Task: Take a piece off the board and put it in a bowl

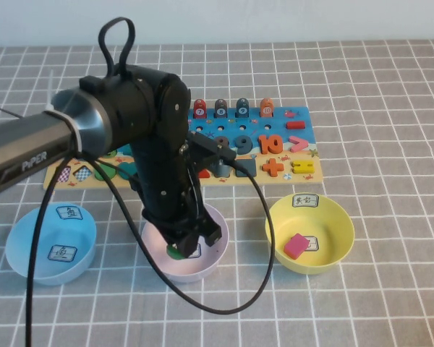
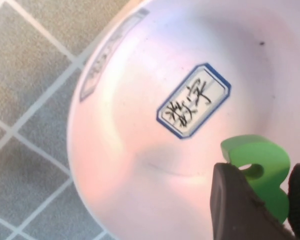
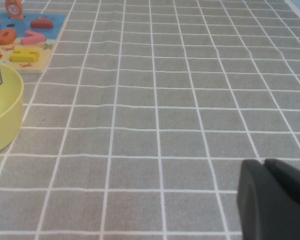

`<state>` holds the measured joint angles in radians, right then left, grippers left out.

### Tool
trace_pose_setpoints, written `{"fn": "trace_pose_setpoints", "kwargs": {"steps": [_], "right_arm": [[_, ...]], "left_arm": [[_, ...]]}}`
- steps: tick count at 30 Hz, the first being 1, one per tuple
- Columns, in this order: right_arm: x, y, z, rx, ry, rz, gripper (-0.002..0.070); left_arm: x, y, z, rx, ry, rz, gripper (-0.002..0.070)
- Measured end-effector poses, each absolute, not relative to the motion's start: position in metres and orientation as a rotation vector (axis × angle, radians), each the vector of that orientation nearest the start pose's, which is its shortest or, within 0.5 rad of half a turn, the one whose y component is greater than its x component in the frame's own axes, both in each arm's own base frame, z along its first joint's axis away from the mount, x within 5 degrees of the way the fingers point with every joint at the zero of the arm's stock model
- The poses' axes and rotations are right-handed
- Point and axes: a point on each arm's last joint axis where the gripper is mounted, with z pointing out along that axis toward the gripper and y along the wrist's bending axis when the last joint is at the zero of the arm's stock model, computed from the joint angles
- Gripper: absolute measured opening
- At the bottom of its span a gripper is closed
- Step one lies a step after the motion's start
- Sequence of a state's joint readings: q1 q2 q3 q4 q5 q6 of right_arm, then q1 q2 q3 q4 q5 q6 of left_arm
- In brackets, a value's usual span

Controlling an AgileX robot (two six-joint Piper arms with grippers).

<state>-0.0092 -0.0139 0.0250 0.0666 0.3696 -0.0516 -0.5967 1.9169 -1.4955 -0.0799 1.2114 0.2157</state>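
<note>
Green wooden numeral 3 [image 2: 262, 170]: pinched in my left gripper [image 2: 262, 210], low inside the pink bowl [image 2: 115, 165], near its label. Risk: piece clings to a pad on release. Right gripper [image 3: 270, 200]: parked right (fingers pressed together).

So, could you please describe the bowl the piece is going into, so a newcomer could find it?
Three bowls sit in front of the puzzle board. It is the middle one, the pale pink bowl, under the left end effector gripping the green numeral 3; its neighbours are light blue and yellow.
</note>
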Motion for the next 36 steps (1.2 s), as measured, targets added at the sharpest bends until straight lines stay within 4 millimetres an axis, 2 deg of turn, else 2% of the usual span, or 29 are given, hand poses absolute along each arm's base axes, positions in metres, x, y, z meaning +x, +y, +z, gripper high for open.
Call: {"fn": "trace_pose_setpoints", "kwargs": {"steps": [6, 17, 20, 26, 29, 32, 34, 36], "right_arm": [[0.053, 0.002, 0.172, 0.002, 1.864, 0.023, -0.0019], [0.053, 0.002, 0.172, 0.002, 1.864, 0.023, -0.0019], [0.053, 0.002, 0.172, 0.002, 1.864, 0.023, -0.0019], [0.053, 0.002, 0.172, 0.002, 1.864, 0.023, -0.0019], [0.053, 0.002, 0.172, 0.002, 1.864, 0.023, -0.0019], [0.053, 0.002, 0.172, 0.002, 1.864, 0.023, -0.0019], [0.053, 0.002, 0.172, 0.002, 1.864, 0.023, -0.0019], [0.053, 0.002, 0.172, 0.002, 1.864, 0.023, -0.0019]], "left_arm": [[0.314, -0.221, 0.216, 1.126, 2.892, -0.126, 0.0185], [0.318, -0.224, 0.204, 1.122, 2.912, -0.118, 0.0195], [0.318, -0.224, 0.202, 1.124, 2.916, -0.116, 0.0244], [0.318, -0.224, 0.202, 1.123, 2.915, -0.117, 0.0435], [0.316, -0.222, 0.212, 1.116, 2.893, -0.124, 0.0470], [0.312, -0.219, 0.236, 1.096, 2.824, -0.139, 0.0475], [0.306, -0.214, 0.260, 1.076, 2.753, -0.145, 0.0443], [0.300, -0.204, 0.288, 1.030, 2.672, -0.165, 0.0363]]}}
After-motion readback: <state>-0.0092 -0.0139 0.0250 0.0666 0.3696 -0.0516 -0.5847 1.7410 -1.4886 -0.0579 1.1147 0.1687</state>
